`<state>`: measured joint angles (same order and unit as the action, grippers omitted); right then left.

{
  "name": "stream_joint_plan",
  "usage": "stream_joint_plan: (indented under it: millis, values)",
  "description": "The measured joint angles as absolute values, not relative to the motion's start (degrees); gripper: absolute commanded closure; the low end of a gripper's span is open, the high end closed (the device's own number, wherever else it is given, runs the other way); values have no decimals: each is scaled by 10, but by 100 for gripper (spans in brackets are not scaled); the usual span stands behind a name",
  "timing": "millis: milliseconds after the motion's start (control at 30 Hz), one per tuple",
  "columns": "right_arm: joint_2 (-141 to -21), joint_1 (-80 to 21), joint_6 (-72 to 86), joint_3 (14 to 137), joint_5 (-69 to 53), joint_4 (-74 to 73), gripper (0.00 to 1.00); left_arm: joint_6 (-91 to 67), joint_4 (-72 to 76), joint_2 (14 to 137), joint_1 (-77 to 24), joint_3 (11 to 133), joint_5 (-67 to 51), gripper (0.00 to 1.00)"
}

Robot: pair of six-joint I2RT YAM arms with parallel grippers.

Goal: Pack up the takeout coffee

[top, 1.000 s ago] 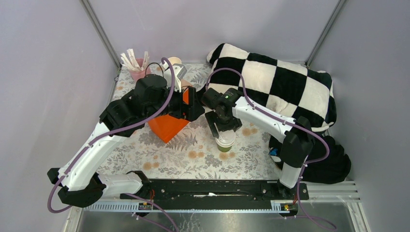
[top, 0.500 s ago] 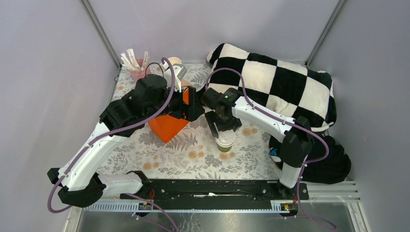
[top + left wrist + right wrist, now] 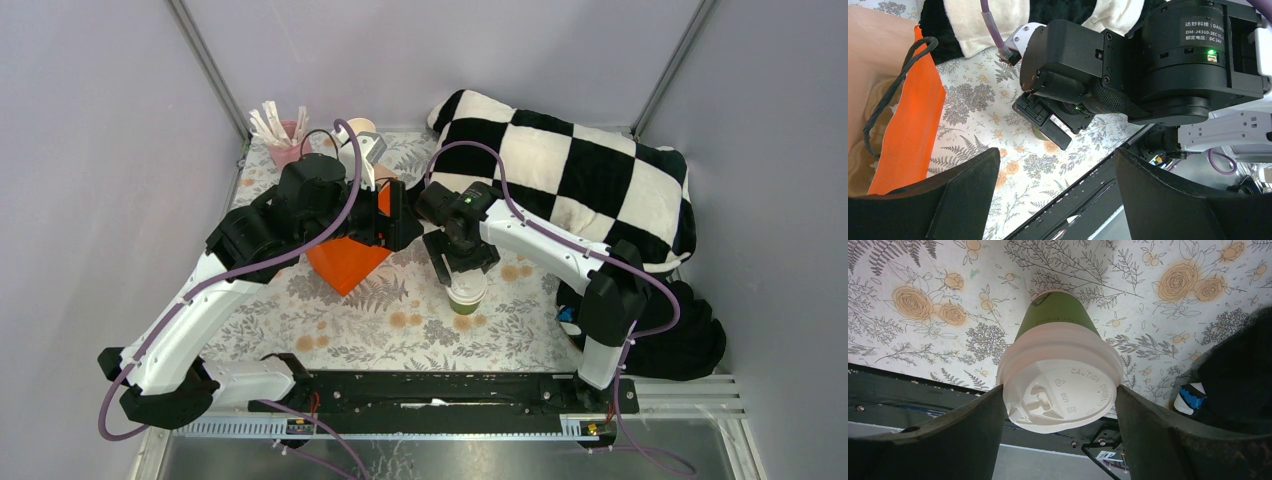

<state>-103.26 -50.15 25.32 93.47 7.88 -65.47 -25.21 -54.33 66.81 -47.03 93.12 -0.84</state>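
My black fingers (image 3: 963, 200) stand wide apart; right of the orange paper bag (image 3: 910, 125) hangs the other arm's black wrist (image 3: 1158, 65).

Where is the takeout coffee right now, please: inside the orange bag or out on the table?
Out: the takeout coffee stands upright on the floral tablecloth, lid on, beside the orange bag.

The left arm (image 3: 190, 310) reaches forward and bends at the elbow. The left end effector (image 3: 1057, 160) slants downward and points sideways, its fingers spread wide with nothing between them. Just ahead of its fingertips is the right arm (image 3: 545, 240), whose wrist is pitched downward. The right end effector (image 3: 1060, 390) points down, and its fingers (image 3: 973, 425) press both sides of the takeout coffee (image 3: 1055, 322) at the lid.
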Motion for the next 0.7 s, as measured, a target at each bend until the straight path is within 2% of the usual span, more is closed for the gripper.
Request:
stream_joint_plan:
  millis: [700]
  values:
    - [-1035,-502,253,930,79,-655,14,-252,-543,668,-470,931,-8,12]
